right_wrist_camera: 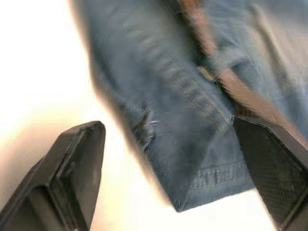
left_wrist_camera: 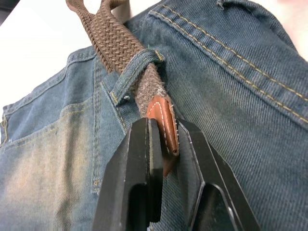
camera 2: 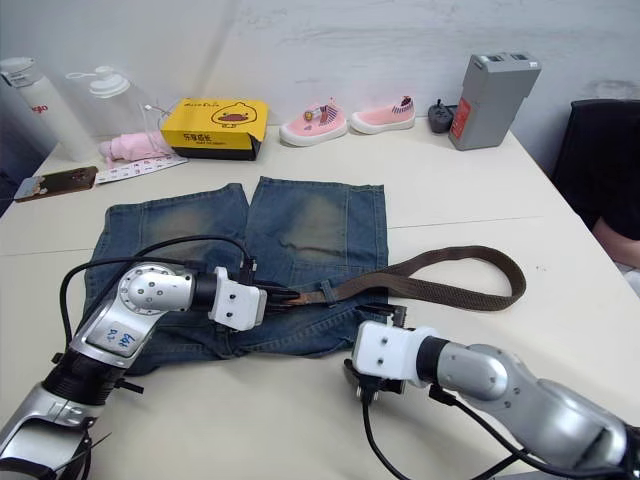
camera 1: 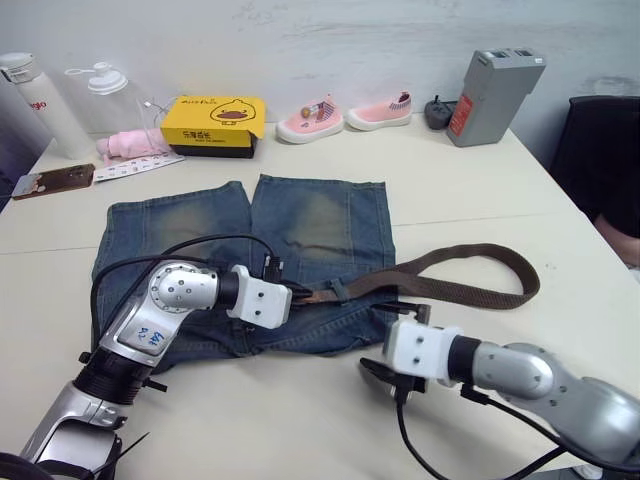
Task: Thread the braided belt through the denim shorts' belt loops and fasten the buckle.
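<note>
The denim shorts point(camera 1: 310, 220) lie flat on the white table, waistband toward me. The braided belt point(camera 1: 470, 292) runs along the waistband, passes under one belt loop point(left_wrist_camera: 137, 67) and curls back in a long loop on the table at the right. My left gripper point(left_wrist_camera: 166, 139) is shut on the belt's tan leather tip, just past that loop point(camera 1: 340, 291). My right gripper point(right_wrist_camera: 168, 130) is open, fingers wide apart, hovering at the shorts' near right corner close to the belt's other end. The buckle is hidden.
Along the far edge stand a yellow box point(camera 1: 213, 122), two pink baby shoes point(camera 1: 310, 120), a grey battery pack point(camera 1: 493, 95) and bottles point(camera 1: 35, 105). A phone point(camera 1: 55, 181) lies far left. A black chair point(camera 1: 600, 160) stands at the right.
</note>
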